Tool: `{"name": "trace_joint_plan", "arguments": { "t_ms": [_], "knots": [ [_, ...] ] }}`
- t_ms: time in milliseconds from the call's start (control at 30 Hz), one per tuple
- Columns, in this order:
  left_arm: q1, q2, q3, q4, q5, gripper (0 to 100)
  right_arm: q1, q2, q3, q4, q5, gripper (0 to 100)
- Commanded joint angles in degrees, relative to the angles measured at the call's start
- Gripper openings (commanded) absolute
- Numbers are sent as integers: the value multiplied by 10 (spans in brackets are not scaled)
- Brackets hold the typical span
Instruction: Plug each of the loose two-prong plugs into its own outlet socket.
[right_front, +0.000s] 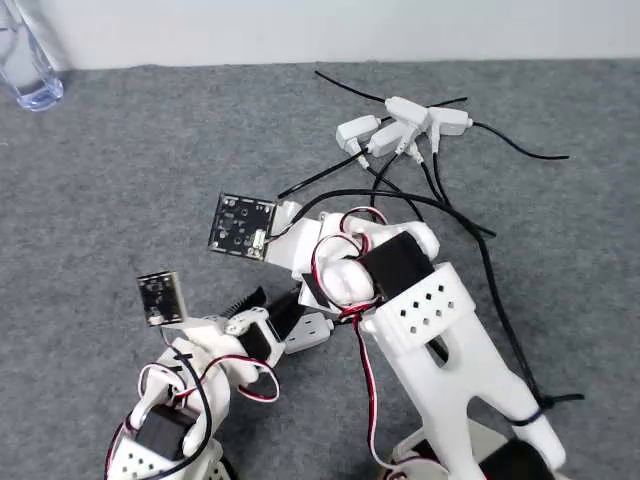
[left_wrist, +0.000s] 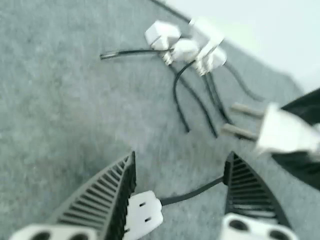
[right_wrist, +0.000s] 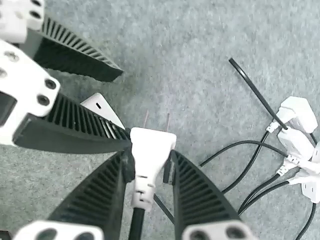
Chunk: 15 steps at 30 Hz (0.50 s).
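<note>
While right pincer (right_wrist: 148, 160) clamps a plug (right_wrist: 151, 145), socket (left_wrist: 142, 216) within wide-spread left pincer (left_wrist: 181, 160)

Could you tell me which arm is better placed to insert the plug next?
Right: the right gripper is shut on the plug, prongs free, close beside the outlet socket that lies between the fingers of the open left gripper.

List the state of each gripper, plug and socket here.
left gripper: open, straddling the outlet socket.
right gripper: shut on the two-prong plug.
two-prong plug: held, prongs bare, aimed past the socket, not inserted.
outlet socket: on the table, touching one side of the left gripper, slots empty.
other plugs: bunched at the table's far side, untouched; whether any are mated, cannot tell.
</note>
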Motion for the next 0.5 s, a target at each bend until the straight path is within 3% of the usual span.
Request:
{"name": "trace_joint_plan", "arguments": {
  "t_ms": [0, 167, 467],
  "knots": [
    [1, -5, -5, -13, -3, 268, -6, -20, -35, -12, -5, 8],
    [1, -5, -4, -13, -3, 268, 4, -20, -35, -12, 0, 8],
    [1, -5, -4, -13, -3, 268, 133, 8, 11, -65, 57, 8]
  ]
}}
